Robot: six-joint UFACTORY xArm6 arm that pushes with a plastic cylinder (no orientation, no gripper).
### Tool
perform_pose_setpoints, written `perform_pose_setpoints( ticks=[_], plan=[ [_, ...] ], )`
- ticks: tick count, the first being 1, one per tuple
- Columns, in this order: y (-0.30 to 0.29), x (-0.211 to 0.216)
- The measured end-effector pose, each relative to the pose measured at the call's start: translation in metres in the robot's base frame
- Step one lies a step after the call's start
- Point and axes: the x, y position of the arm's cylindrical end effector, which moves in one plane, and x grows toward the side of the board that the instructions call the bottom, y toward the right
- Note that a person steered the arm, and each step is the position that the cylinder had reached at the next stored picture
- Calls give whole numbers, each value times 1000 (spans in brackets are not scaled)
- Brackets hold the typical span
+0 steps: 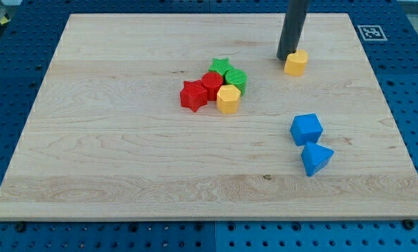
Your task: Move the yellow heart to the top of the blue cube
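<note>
The yellow heart [296, 62] lies near the view's top right on the wooden board [124, 154]. My tip [286, 57] stands just left of the heart, touching or almost touching its left side. The blue cube [306, 129] sits lower down at the view's right, well below the heart. A blue triangular block [316, 159] lies just below the cube, close against it.
A cluster sits left of centre: a red star [192, 95], a red block [211, 85], a green star [220, 68], a green block [236, 79] and a yellow hexagon [227, 99]. A marker tag [371, 31] is at the board's top right corner.
</note>
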Motion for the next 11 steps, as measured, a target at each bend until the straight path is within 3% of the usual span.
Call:
perform_pose_setpoints(
  ticks=[3,8,11],
  plan=[
    [17,-4],
    [26,81],
    [66,117]
  ],
)
